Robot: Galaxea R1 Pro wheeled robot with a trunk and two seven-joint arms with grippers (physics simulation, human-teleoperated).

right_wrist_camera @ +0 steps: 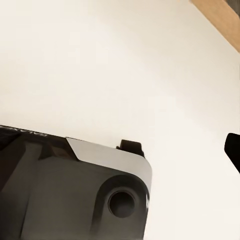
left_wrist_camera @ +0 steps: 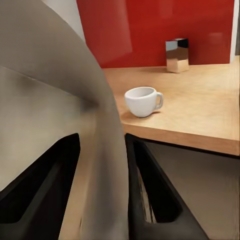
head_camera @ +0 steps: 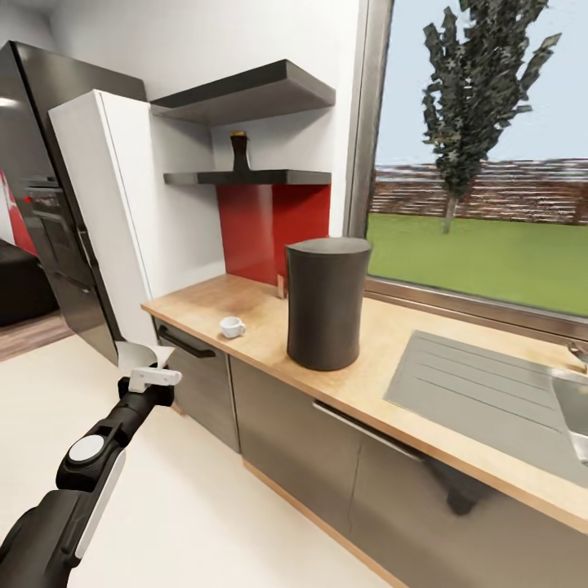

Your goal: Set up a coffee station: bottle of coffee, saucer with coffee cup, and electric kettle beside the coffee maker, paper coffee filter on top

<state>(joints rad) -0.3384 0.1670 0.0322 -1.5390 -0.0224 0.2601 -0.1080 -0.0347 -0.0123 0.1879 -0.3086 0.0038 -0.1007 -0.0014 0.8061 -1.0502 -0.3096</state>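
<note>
Gripping a white paper coffee filter (head_camera: 140, 357), the left hand (head_camera: 152, 377) hovers off the table's (head_camera: 384, 367) 9 o'clock end. The coffee cup (head_camera: 232, 327) stands on the wood at 9 o'clock of the dark coffee maker (head_camera: 324, 304). The coffee bottle (head_camera: 239, 152) sits on the lower shelf (head_camera: 278, 176), above red backsplash (head_camera: 269, 229). The sink (head_camera: 574, 408) lies at 3 o'clock under the window (head_camera: 490, 155). Right hand: cannot tell.

The left arm (head_camera: 77, 482) rises from the lower left corner of the head view, black with white panels, reaching up and forward toward the left-centre of the frame. Its left hand (head_camera: 145, 367) sits at the arm's tip, clamped on a pale paper coffee filter (head_camera: 139, 356). In the left wrist view the dark fingers (left_wrist_camera: 150, 192) flank that sheet closely.
</note>
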